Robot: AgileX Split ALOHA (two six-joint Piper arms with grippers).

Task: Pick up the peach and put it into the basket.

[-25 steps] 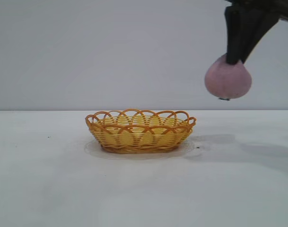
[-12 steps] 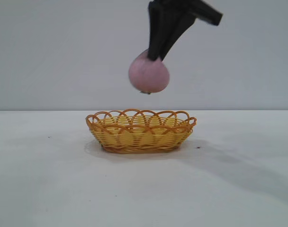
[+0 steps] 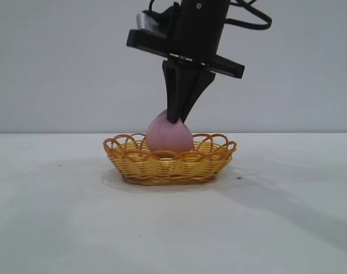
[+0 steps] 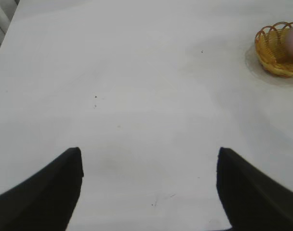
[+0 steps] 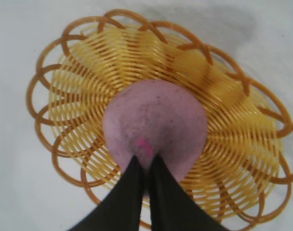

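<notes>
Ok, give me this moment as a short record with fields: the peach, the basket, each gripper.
peach: low inside the basket, pinched at its top
basket: upright on the table
right gripper: pointing down over the basket, shut on the peach
left gripper: open, away from the basket, over bare table
step left: release the peach

Dull pink peach [image 3: 169, 137] with tiny dark specks and one bright pink spot; yellow woven basket [image 3: 208, 162] with orange loops all round the rim; black right gripper [image 3: 174, 119]; black left gripper [image 4: 149, 192]; plain white table [image 3: 76, 228]; pale grey wall [image 3: 59, 68].
</notes>
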